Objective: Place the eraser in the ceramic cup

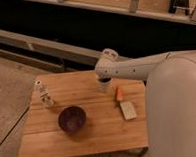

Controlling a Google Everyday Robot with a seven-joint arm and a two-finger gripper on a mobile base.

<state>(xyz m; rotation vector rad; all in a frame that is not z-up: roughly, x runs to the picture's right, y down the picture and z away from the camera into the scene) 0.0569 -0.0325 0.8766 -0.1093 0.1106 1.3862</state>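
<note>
Wooden table [95,138] (dim room); gripper [105,85] over its far edge.

I see the gripper [105,82] hanging low over the far middle of the wooden surface [95,136], hiding the small pale white ceramic cup beneath it. I can't make out the black eraser.
</note>
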